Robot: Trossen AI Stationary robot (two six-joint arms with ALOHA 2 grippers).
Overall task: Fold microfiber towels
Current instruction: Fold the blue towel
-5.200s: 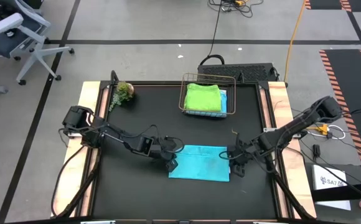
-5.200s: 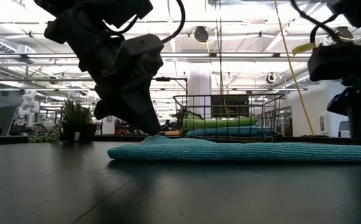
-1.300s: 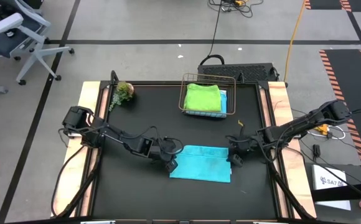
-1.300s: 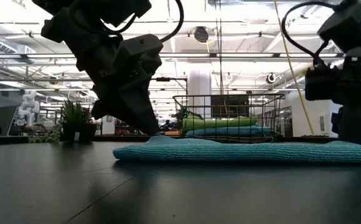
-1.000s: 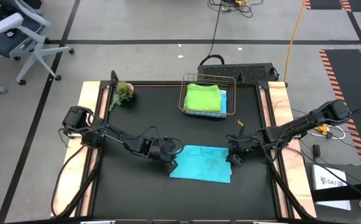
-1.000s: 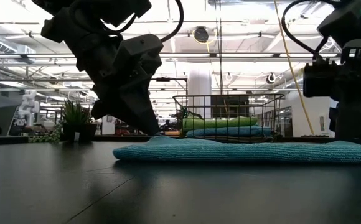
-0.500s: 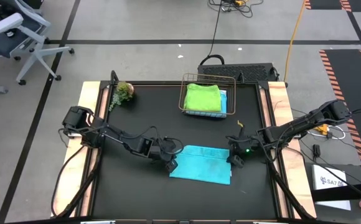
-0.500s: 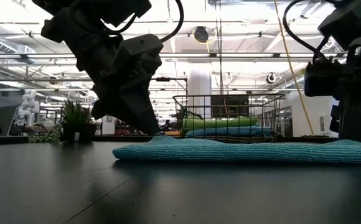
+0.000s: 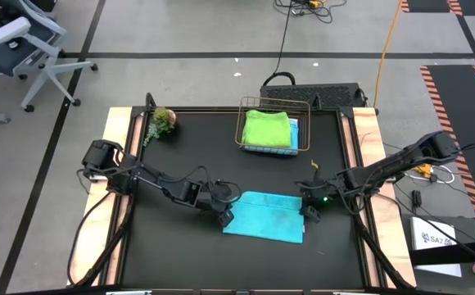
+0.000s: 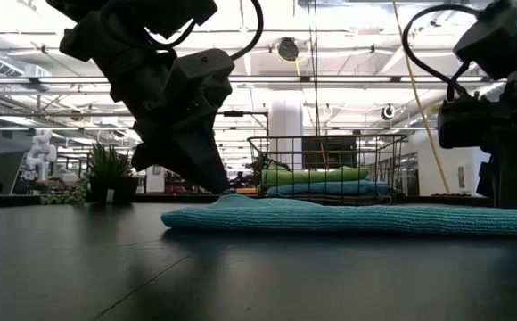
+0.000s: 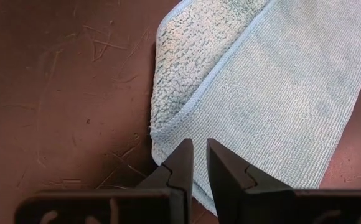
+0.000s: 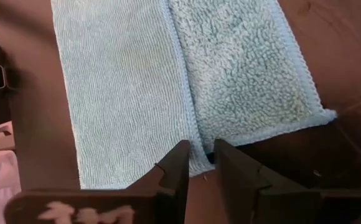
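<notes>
Teal towel (image 9: pixel 264 216) lies between left gripper (image 9: pixel 225 218) and right gripper (image 9: pixel 308 212).

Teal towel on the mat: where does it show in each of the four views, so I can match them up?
High view: teal towel lies flat at centre, between both grippers.
Low view: a low band across the middle and right.
Left wrist view: fills the right part, folded edge showing.
Right wrist view: fills the upper middle.
Shared landmark: the wire basket behind the towel, seen in the high and low views only.
</notes>
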